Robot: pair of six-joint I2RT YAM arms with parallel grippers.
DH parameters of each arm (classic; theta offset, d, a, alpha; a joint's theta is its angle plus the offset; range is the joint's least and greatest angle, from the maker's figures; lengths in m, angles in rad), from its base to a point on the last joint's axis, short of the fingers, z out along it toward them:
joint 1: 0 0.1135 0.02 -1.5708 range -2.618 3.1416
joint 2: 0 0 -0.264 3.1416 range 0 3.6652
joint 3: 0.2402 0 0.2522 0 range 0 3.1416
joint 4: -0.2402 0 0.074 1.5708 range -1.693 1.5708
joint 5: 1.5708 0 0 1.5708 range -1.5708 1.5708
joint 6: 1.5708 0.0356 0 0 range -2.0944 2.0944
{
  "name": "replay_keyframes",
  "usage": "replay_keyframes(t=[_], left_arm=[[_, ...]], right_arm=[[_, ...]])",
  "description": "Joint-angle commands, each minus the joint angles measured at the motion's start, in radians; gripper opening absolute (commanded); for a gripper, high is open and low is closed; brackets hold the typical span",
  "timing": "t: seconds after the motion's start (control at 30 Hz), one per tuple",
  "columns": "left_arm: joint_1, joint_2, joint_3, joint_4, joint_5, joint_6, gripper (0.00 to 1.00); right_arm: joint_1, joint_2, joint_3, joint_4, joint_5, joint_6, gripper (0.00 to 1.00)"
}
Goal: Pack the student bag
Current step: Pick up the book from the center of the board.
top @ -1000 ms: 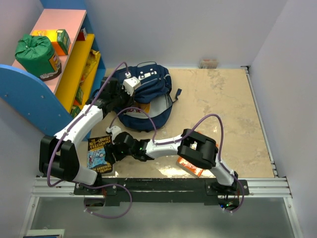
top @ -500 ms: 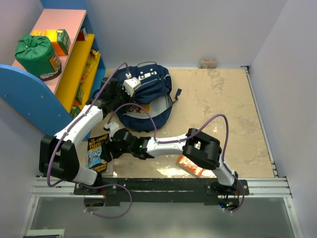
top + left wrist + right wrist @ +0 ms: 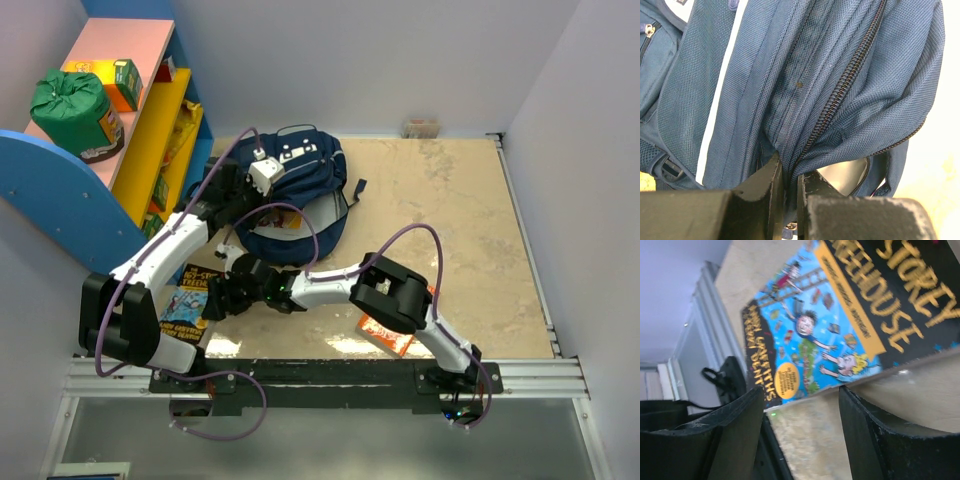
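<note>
- Fabric of the student bag (image 3: 300, 190) is clamped tight in the left gripper (image 3: 789, 175), just beside the zipper (image 3: 840, 90).
- The bag lies at the far left of the table (image 3: 450, 220), near the shelf (image 3: 150, 130).
- The right gripper (image 3: 800, 400) holds nothing, its jaws spread wide at the edge of a picture book (image 3: 840, 330).

Lab booth: plain walls (image 3: 400, 60), rail (image 3: 330, 378), colourful shelf (image 3: 150, 130)
</note>
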State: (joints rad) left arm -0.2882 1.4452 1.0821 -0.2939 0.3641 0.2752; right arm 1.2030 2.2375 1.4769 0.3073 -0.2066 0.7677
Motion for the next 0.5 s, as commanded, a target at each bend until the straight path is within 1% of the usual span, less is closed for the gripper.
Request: replay_keyframes(t=[0.0, 0.1, 0.23, 0.3, 0.47], left_arm=[[-0.003, -0.075, 0.024, 0.131, 0.078, 0.007, 0.0], [-0.003, -0.077, 0.025, 0.128, 0.081, 0.009, 0.0], [-0.003, -0.078, 0.029, 0.121, 0.084, 0.01, 0.0], [-0.003, -0.08, 0.027, 0.118, 0.084, 0.013, 0.0], [-0.003, -0.083, 0.016, 0.113, 0.082, 0.021, 0.0]], right_arm=[[-0.06, 0.027, 0.037, 0.066, -0.016, 0.114, 0.64], [-0.071, 0.053, 0.051, 0.081, -0.033, 0.165, 0.64], [-0.085, 0.051, 0.014, 0.197, -0.031, 0.235, 0.63], [-0.089, 0.037, -0.004, 0.228, -0.028, 0.248, 0.63], [-0.091, 0.005, 0.01, 0.223, -0.025, 0.232, 0.62]])
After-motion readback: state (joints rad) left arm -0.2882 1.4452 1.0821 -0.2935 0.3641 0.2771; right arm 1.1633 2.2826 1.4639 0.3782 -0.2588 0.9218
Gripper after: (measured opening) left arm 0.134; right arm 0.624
